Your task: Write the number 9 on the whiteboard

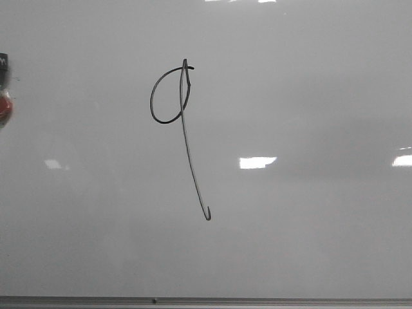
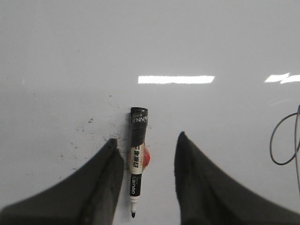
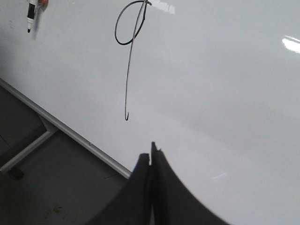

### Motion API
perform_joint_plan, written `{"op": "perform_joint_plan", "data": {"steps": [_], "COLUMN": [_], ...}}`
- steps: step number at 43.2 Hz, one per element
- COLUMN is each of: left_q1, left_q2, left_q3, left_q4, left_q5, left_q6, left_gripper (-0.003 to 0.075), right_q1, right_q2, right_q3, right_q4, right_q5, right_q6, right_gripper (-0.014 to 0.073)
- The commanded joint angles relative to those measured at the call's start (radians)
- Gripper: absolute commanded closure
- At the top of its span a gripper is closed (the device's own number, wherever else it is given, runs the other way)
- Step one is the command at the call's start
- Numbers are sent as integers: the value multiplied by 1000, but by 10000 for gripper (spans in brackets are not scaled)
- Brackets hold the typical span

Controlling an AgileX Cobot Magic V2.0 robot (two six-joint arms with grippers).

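The number 9 point(image 1: 180, 129) is drawn in thin black line on the whiteboard point(image 1: 309, 84): an oval loop, a long slanted tail, a tiny hook. It also shows in the right wrist view point(image 3: 129, 56), and part of its loop in the left wrist view point(image 2: 283, 140). A black-and-white marker point(image 2: 137, 159) with a red round piece behind it sits on the board, uncapped. My left gripper point(image 2: 145, 145) is open with the marker between its fingers, not gripped. My right gripper point(image 3: 151, 157) is shut and empty over the board's lower edge.
The board's grey frame strip point(image 1: 206, 300) runs along the lower edge and shows in the right wrist view point(image 3: 65, 129), with a dark surface point(image 3: 51, 187) beyond it. The marker shows at the board's left edge point(image 1: 4, 96). Small ink specks point(image 2: 89, 126) lie near the marker.
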Motion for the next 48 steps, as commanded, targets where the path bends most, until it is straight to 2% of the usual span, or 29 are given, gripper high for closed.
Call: {"op": "perform_joint_plan", "data": {"steps": [1, 8, 48], "left_q1": [-6, -6, -6], "left_q2": [-91, -179, -196], "left_q3": [15, 36, 36], "left_q4": [-22, -22, -24], "left_q5": [-64, -64, -64], "left_q6": [-4, -4, -4], "left_gripper": [606, 736, 739], "right_q1": [-6, -6, -6], "right_q2": [2, 2, 2], "right_q3": [-28, -28, -28], "right_q4": [37, 37, 37], "right_q5": [-52, -52, -52], "right_q6": [1, 1, 1], "right_gripper": [662, 662, 662]}}
